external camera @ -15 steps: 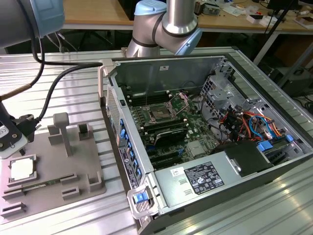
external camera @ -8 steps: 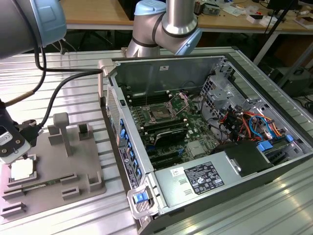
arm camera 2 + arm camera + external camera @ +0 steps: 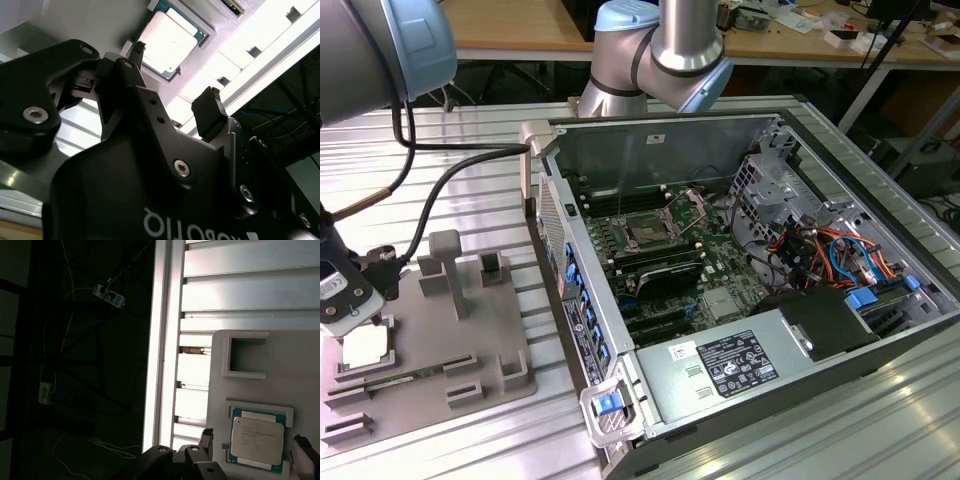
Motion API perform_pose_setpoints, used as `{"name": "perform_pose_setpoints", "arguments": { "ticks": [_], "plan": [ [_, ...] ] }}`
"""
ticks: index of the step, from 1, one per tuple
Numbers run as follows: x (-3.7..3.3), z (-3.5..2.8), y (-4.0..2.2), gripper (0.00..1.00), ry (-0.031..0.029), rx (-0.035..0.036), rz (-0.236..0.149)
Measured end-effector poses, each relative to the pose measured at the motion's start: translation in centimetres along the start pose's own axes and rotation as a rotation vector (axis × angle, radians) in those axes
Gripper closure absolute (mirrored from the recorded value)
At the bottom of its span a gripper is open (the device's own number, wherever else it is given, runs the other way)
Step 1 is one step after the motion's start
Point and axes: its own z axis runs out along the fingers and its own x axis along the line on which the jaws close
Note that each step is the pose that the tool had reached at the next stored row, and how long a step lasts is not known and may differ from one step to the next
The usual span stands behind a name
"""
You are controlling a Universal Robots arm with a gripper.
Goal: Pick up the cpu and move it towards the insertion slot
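The cpu [image 3: 365, 345] is a small silvery-white square lying flat in a recess near the corner of the grey tray [image 3: 470, 345], at the exterior view's left. My gripper [image 3: 355, 315] hangs just above it. In both wrist views the fingers [image 3: 209, 107] stand apart on either side of the cpu [image 3: 167, 42], [image 3: 256, 440], so the gripper [image 3: 175, 70], [image 3: 255, 442] is open and holds nothing. The insertion slot [image 3: 648, 228] is a square socket with a dark centre and silver frame on the motherboard inside the open computer case, far off toward the exterior view's right.
The open computer case [image 3: 620, 420] has tall metal walls, a power supply [image 3: 735, 362], drive cage and coloured cables. The tray carries raised blocks [image 3: 448, 262]. Both rest on a ribbed aluminium table [image 3: 450, 190]. My arm's cable [image 3: 440, 180] loops above the tray.
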Motion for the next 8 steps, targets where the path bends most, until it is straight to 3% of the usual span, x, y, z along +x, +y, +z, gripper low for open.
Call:
{"name": "perform_pose_setpoints", "arguments": {
  "ticks": [8],
  "plan": [
    [-0.14, 1.58, -0.07, 0.33, 0.0015, -0.0003, 0.013]
  ]
}}
